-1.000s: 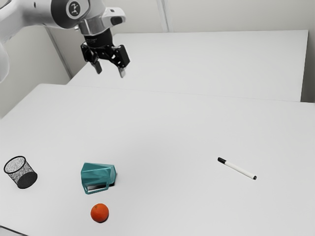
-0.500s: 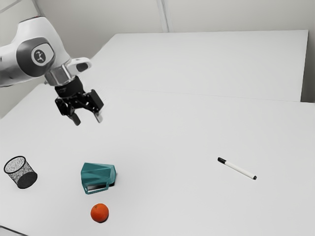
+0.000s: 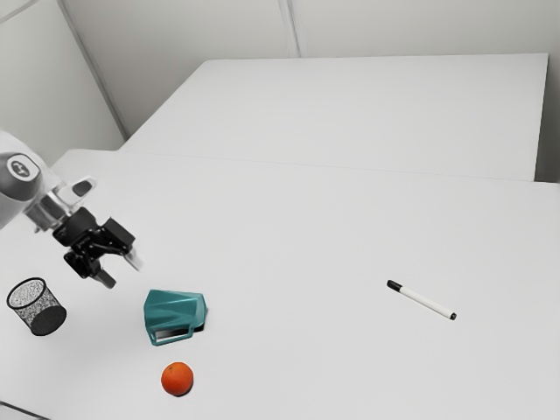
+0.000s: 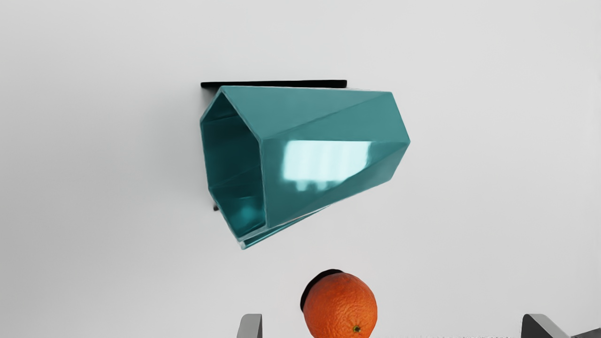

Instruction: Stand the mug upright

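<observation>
The teal faceted mug [image 3: 174, 313] lies on its side on the table, its handle toward the orange. My gripper [image 3: 121, 271] hangs in the air above the table, between the mesh cup and the mug in the exterior view, apart from both. In the wrist view the mug [image 4: 328, 155] shows its dark hollow mouth at one end, with much of the handle hidden behind the body. The two fingertips of my gripper [image 4: 392, 326] stand wide apart, holding nothing.
An orange [image 3: 178, 379] sits close beside the mug on its handle side. A black mesh cup [image 3: 38, 306] stands at the exterior view's left. A white marker [image 3: 423, 301] lies toward the exterior view's right on the white table [image 3: 306, 236].
My arm has swung toward the exterior view's left and come down, bringing the gripper much nearer the mug. The mug, orange, mesh cup and marker have stayed where they were.
</observation>
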Available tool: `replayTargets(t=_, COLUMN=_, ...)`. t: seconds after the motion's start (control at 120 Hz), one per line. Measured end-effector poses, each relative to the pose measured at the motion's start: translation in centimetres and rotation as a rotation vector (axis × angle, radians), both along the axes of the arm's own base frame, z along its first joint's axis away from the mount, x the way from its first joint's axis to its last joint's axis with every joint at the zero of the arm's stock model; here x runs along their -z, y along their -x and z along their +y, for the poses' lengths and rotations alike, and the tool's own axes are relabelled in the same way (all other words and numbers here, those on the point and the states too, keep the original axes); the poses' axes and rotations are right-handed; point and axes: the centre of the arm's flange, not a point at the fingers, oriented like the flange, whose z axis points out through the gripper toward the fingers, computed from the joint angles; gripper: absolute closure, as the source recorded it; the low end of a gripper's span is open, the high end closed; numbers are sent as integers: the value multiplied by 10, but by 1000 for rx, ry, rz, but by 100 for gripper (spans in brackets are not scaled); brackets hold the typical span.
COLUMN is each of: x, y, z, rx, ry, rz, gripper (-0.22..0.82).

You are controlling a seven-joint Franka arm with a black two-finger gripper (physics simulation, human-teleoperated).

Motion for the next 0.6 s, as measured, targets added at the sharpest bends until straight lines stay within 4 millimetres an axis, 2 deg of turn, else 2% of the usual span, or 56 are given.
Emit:
replayTargets(t=0.092, x=28, y=1, z=9, rx=-5, ry=67, rz=12, gripper=0)
replayTargets(t=0.175, x=47, y=1, z=9, rx=0, ry=121, rz=10, gripper=0)
replayTargets(t=0.342, x=74, y=2, z=3, rx=5, ry=220, rz=-24, gripper=0)
replayTargets(t=0.483, x=101, y=3, z=8, rx=4, ry=285, rz=-47, gripper=0)
replayTargets(t=0.6, x=113, y=5, z=13, rx=10, ry=315, rz=-73, gripper=0)
